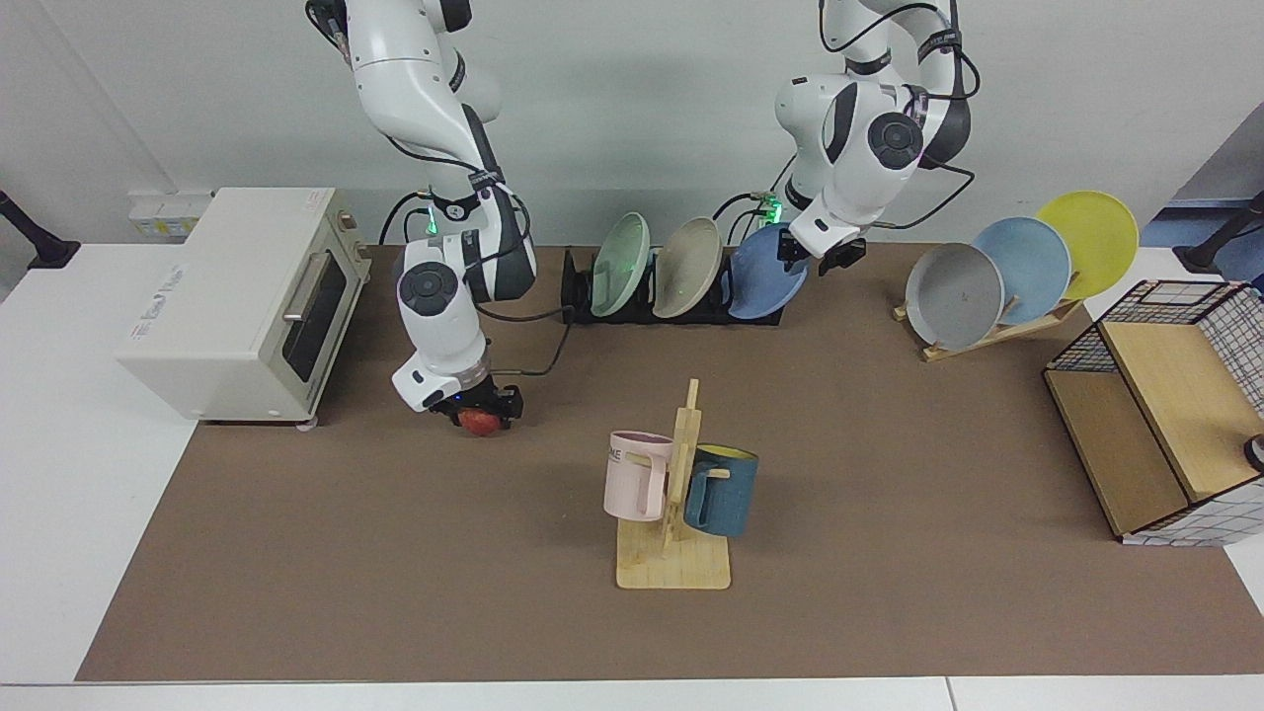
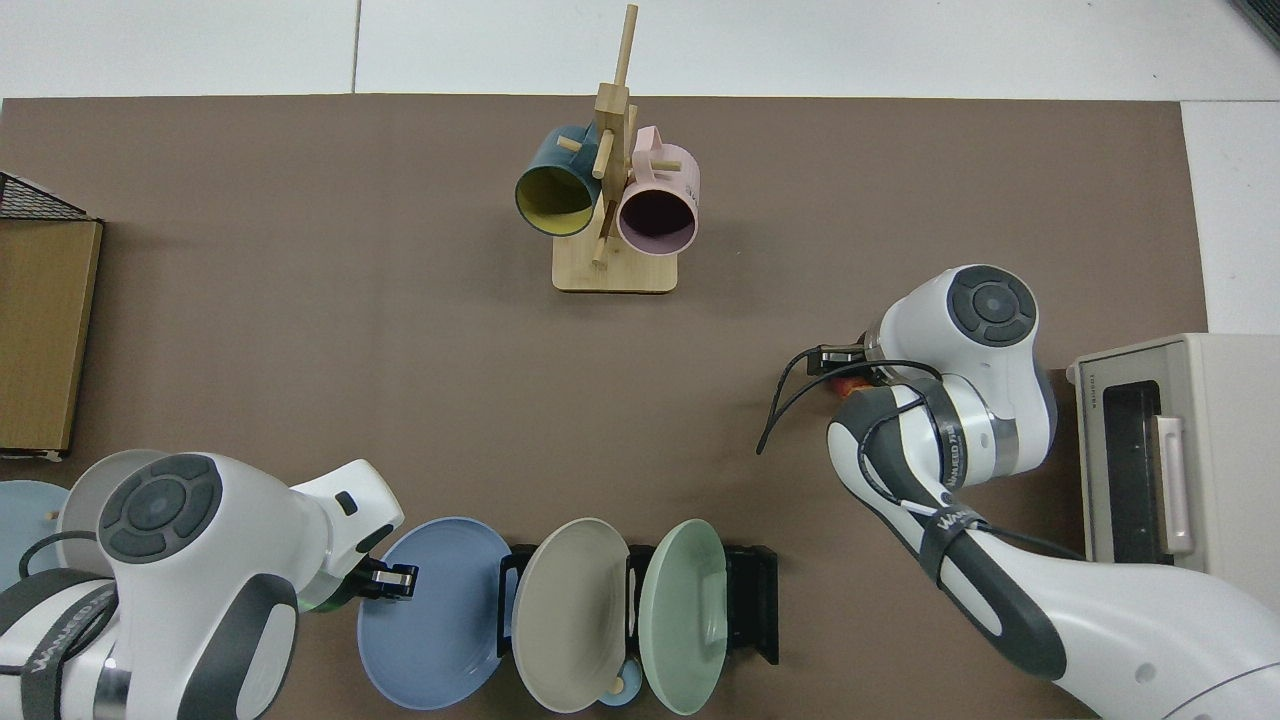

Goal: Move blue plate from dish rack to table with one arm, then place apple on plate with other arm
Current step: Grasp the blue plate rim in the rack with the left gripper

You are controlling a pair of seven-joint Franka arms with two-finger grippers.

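The blue plate [image 1: 765,275] [image 2: 435,612] stands on edge in the end slot of the black dish rack [image 1: 681,314] [image 2: 757,600], at the back of the brown-matted table [image 1: 889,474]. My left gripper [image 1: 818,254] [image 2: 388,579] is open at the plate's upper rim, one finger on each side of the edge. The red apple [image 1: 480,424] [image 2: 848,383] rests on the mat near the oven, mostly hidden in the top view. My right gripper [image 1: 480,407] [image 2: 838,362] is down over it, open, its fingers straddling the fruit.
A green plate [image 1: 620,265] and a beige plate [image 1: 688,267] fill the other rack slots. A toaster oven [image 1: 247,296] stands beside the apple. A mug tree [image 1: 676,494] is mid-mat. A wooden rack [image 1: 1063,310] with three plates and a wire basket [image 1: 1165,415] stand beyond the left arm.
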